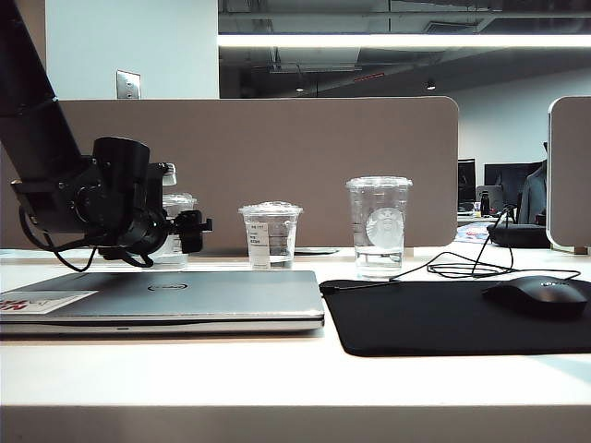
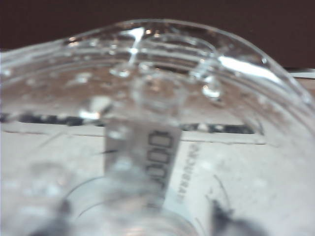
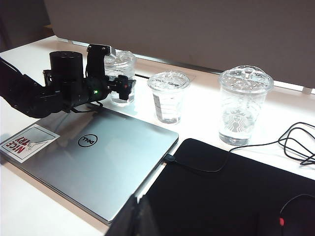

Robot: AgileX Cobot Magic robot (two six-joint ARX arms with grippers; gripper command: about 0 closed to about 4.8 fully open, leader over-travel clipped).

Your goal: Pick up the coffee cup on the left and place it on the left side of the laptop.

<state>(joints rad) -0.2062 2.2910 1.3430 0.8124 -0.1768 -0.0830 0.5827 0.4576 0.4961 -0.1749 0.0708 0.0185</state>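
Left gripper [image 3: 117,73] reaching in at the far left, fingers either side of the coffee cup [image 3: 121,63], grip unclear, cup standing just beyond the laptop [image 1: 185,297], right gripper shut and empty at the near edge.

Coffee cup behind the closed laptop's far left corner

The coffee cup [image 3: 120,73] is clear plastic with a domed lid, standing upright on the white table just beyond the laptop [image 3: 93,157]; in the exterior view the cup [image 1: 175,231] is partly hidden, and in the left wrist view its lid and wall [image 2: 157,98] fill the frame, blurred. The laptop [image 1: 166,297] is thin, silver-grey, closed and flat, with a round logo mid-lid and a white-and-red sticker at its near left corner.
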